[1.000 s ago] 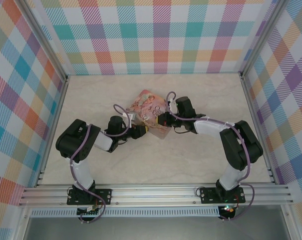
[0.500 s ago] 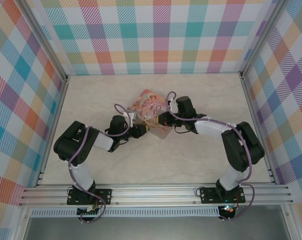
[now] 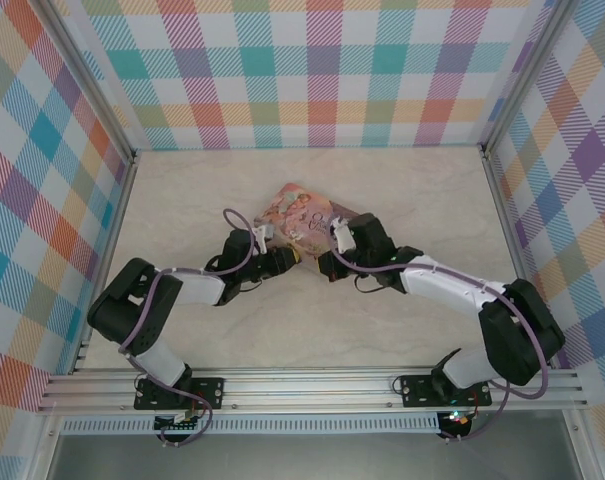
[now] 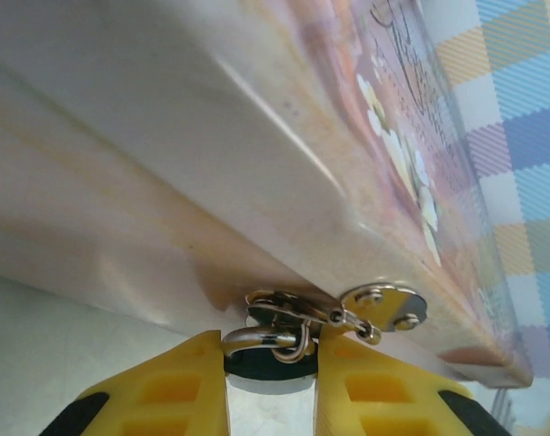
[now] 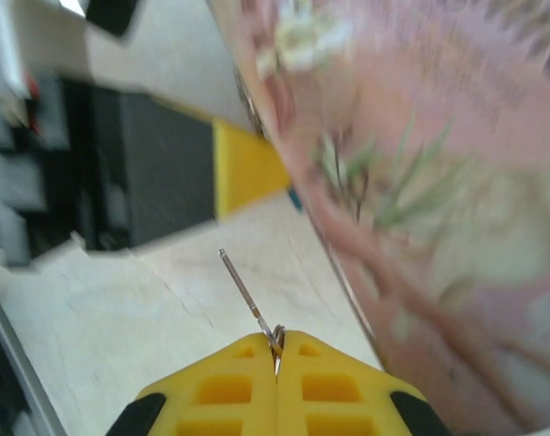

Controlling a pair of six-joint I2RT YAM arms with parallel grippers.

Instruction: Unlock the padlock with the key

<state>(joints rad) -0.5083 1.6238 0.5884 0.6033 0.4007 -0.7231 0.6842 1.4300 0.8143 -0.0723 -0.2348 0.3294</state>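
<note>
tin: pink pictured rectangular box (image 3: 300,212), skewed, mid-table | table: pale marbled top (image 3: 282,330) | walls: pastel plaid panels (image 3: 322,70) on three sides | near edge: aluminium rail (image 3: 312,385)

Arms (image 3: 447,285) blk joints w/ white links, purple cables (image 3: 229,216), yellow ribbed end effector fingers (image 4: 165,391).

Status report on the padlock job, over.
Left gripper closing on the padlock at the tin hasp. Right gripper shut on the key, tip short of the padlock. Only bare table between.
</note>
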